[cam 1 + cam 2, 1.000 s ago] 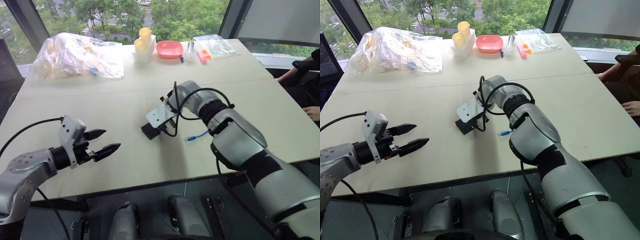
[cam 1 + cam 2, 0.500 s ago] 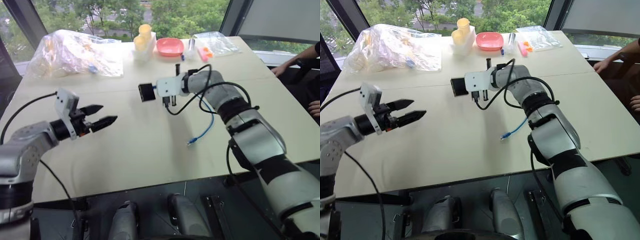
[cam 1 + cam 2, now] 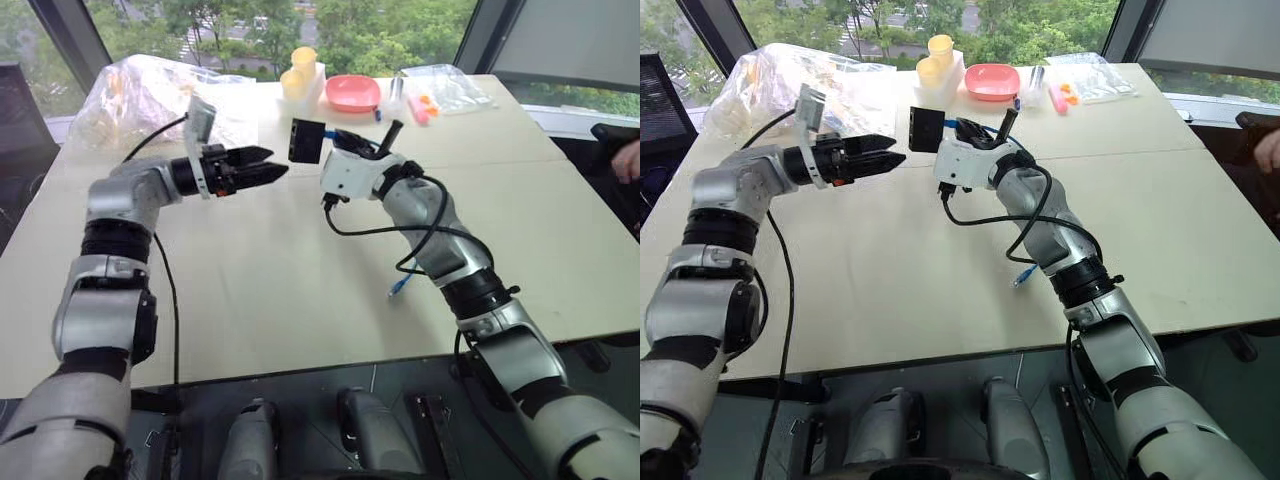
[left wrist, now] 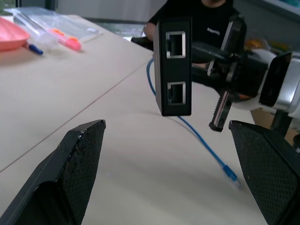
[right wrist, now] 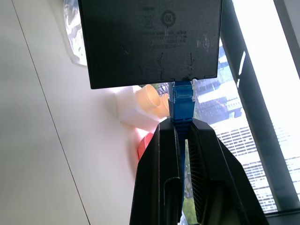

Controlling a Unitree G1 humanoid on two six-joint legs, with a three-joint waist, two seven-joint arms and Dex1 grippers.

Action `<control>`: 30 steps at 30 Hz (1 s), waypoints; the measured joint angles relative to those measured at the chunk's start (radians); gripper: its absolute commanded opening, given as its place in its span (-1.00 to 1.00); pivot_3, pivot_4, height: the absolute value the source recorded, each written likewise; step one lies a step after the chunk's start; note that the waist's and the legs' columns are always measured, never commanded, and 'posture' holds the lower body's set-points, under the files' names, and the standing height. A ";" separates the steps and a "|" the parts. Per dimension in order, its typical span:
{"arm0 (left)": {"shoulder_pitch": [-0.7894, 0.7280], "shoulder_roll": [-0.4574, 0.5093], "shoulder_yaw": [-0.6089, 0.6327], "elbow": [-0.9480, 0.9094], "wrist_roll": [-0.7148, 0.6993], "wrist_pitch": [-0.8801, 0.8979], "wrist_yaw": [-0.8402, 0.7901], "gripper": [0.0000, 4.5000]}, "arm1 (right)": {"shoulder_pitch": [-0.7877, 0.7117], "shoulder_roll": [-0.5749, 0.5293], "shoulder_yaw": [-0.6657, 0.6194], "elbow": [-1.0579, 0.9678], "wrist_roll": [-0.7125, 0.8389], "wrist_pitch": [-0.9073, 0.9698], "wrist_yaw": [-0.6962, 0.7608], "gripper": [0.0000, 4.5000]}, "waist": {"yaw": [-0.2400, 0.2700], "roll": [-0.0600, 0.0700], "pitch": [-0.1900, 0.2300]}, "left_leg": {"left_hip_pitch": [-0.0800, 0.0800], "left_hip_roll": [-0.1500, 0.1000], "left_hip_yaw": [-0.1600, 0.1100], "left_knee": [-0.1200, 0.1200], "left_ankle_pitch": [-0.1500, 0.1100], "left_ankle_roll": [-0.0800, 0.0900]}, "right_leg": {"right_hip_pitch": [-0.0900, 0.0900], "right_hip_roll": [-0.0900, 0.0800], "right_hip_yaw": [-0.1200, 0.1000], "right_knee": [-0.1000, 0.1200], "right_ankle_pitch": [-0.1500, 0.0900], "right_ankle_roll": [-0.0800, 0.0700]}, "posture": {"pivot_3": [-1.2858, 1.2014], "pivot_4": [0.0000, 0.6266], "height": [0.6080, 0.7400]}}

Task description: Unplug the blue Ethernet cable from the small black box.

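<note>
The small black box (image 3: 305, 140) hangs in the air above the table, its two empty ports (image 4: 172, 65) facing my left gripper. The blue Ethernet cable (image 5: 182, 101) is plugged into the box's opposite side. My right gripper (image 5: 183, 124) is shut on the cable just behind the plug. From there the cord (image 4: 187, 126) drops to the table, and its free plug (image 3: 400, 288) lies there. My left gripper (image 3: 275, 162) is open and level, its fingertips (image 4: 77, 164) a short way from the box without touching it.
At the far side of the beige table (image 3: 280, 300) lie a crumpled plastic bag (image 3: 150, 95), yellow cups (image 3: 300, 68), a pink plate (image 3: 352, 93) and a clear bag with markers (image 3: 440, 85). A person's hand (image 3: 630, 158) is at the right edge.
My right gripper has lifted the box off the table by its cable and turned it towards the left arm. My left gripper has moved forward, up and right towards the box.
</note>
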 measured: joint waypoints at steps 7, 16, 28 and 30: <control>-0.119 -0.052 0.020 0.168 0.047 -0.068 -0.054 0.96 | 0.018 0.020 0.027 -0.011 -0.001 0.027 -0.005 -0.98 | -0.001 0.000 0.000 | -0.001 0.000 0.000 0.000 0.000 0.001 | 0.000 0.000 0.000 -0.001 0.001 0.003 | 0.03 -0.52 1.00; -0.138 -0.084 0.026 0.244 0.112 -0.089 -0.098 0.06 | 0.025 0.017 0.044 -0.043 -0.023 0.035 -0.008 -1.00 | 0.000 0.000 0.000 | -0.001 0.000 -0.001 0.000 0.000 0.001 | 0.000 0.000 0.000 0.000 0.001 0.003 | 0.03 -0.52 1.00; -0.146 -0.086 0.061 0.265 0.158 -0.095 -0.083 -0.76 | 0.025 0.010 0.077 -0.069 -0.059 0.040 0.002 -0.82 | 0.000 0.000 0.000 | -0.001 0.000 -0.001 0.000 0.000 0.001 | 0.000 0.000 0.000 0.000 0.001 0.003 | 0.03 -0.52 1.00; -0.146 -0.086 0.057 0.265 0.177 -0.098 -0.073 -0.76 | 0.026 0.011 0.074 -0.072 -0.048 0.048 0.015 -0.48 | 0.000 0.000 0.000 | -0.001 0.000 -0.001 0.000 0.000 0.001 | 0.000 0.000 0.000 0.000 0.001 0.003 | 0.03 -0.52 1.00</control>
